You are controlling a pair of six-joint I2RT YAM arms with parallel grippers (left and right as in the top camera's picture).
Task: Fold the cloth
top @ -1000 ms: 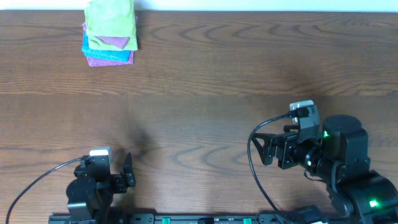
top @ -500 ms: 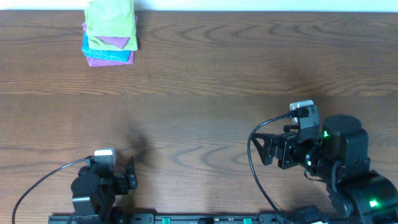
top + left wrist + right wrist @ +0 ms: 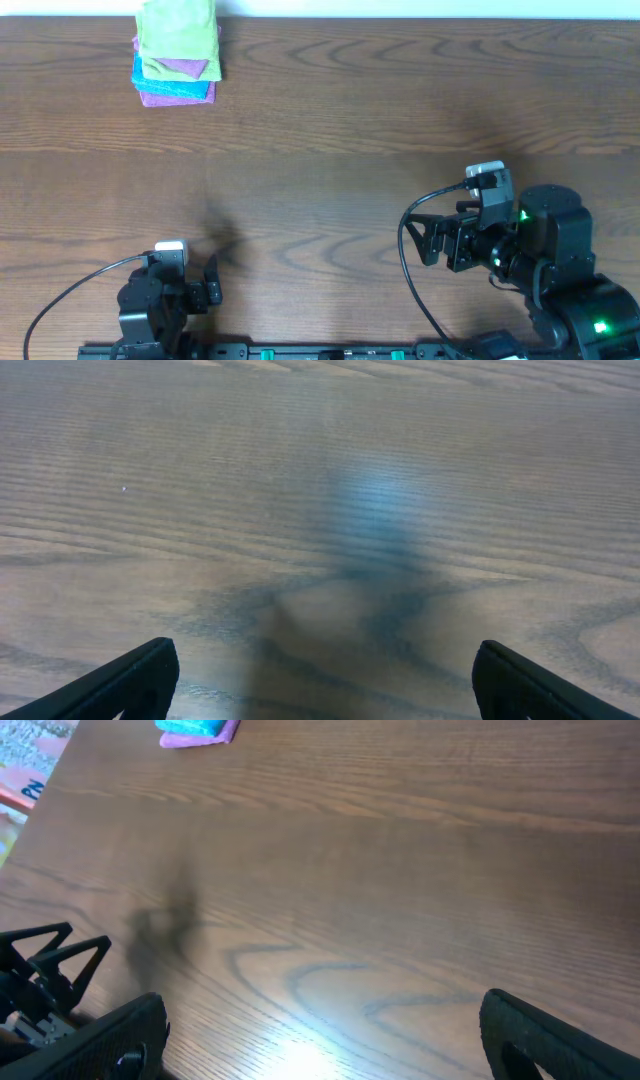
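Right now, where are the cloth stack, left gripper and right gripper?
cloth stack [image 3: 176, 40], overhead view, on the top green cloth.
left gripper [image 3: 325, 675], left wrist view, midway between its open fingertips.
right gripper [image 3: 322, 1020], right wrist view, midway between its open fingertips.

Overhead looks straight down on the whole desk [image 3: 340, 150]: we get the far edge on top and the near edge at the bottom. Left wrist sits low and close to the wood, facing the far edge, with only its own fingertips [image 3: 140, 678] in the bottom corners. Right wrist is higher and tilted toward the far left corner (a much wider sweep). With overhead it shares the cloth stack [image 3: 196, 730] and the left gripper [image 3: 52, 970]. We find the dark shadow patch [image 3: 375, 565] in all three.
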